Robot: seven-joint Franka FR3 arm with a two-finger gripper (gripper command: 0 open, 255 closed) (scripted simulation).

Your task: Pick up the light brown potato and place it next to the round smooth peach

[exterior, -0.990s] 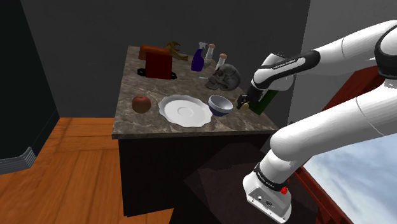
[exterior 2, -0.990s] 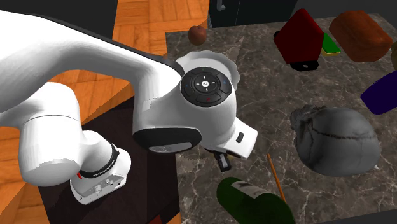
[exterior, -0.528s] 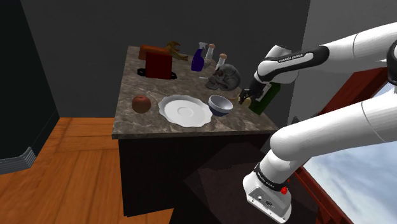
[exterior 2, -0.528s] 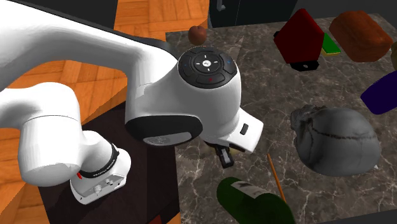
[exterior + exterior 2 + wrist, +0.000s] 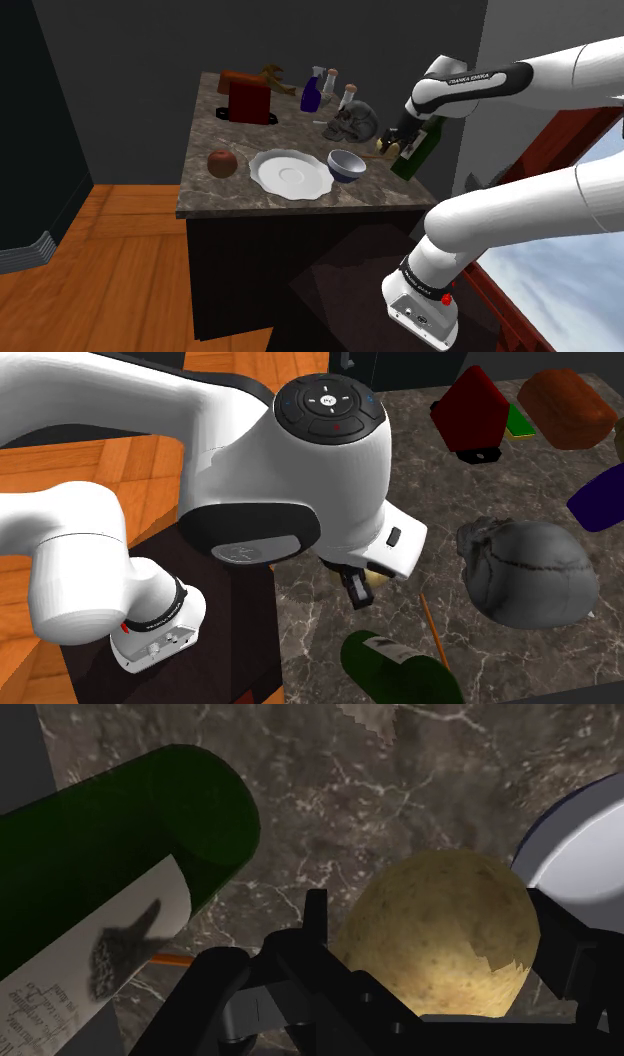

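**Potato gripped at the far end from the peach**

Shoulder view: peach [image 5: 221, 163] on table [image 5: 228, 136], plate [image 5: 290, 174], bowl [image 5: 346, 164]. Then end effector [image 5: 389, 148], fingers clamped on light brown potato [image 5: 440, 939], above the table beside green bottle [image 5: 416, 152]

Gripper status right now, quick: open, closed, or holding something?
Gripper: closed, its fingers clasping the light brown potato.
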